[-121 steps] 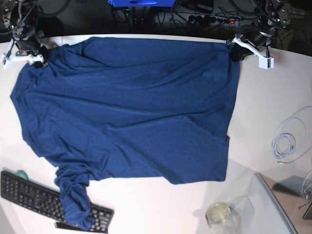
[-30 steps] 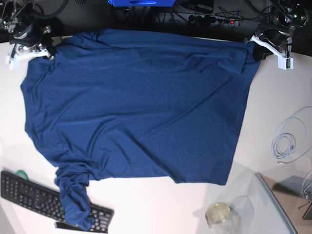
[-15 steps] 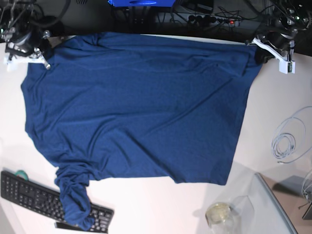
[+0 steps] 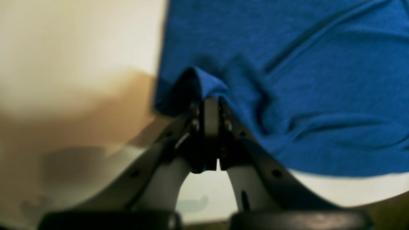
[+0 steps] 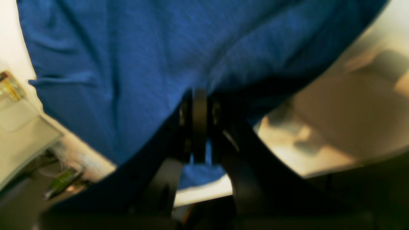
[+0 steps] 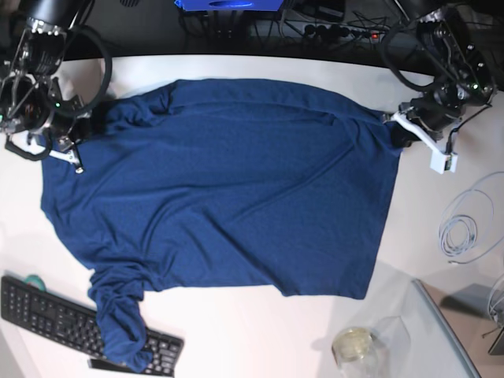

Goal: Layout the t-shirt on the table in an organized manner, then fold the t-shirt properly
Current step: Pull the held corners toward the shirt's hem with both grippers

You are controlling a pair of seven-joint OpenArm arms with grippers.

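The dark navy t-shirt [image 6: 228,189] lies spread across the white table [image 6: 441,181], with one sleeve bunched at the front left. My left gripper [image 6: 400,130] is at the shirt's far right corner. In the left wrist view this gripper [image 4: 211,100] is shut on a raised fold of the t-shirt [image 4: 319,80]. My right gripper [image 6: 77,146] is at the far left corner. The right wrist view shows that gripper [image 5: 199,95] shut on the t-shirt [image 5: 127,48], with cloth draped over its fingers.
A black keyboard [image 6: 55,315] lies at the front left, partly under the bunched sleeve. A coiled white cable [image 6: 465,228] lies at the right. A glass jar [image 6: 353,344] and a grey glass-edged stand [image 6: 453,335] sit at the front right. Cables run behind the far edge.
Both grippers have come forward from the table's far edge, dragging the shirt's far edge with them. The far corners now sit higher and slightly slacker, and the front sleeve has not moved.
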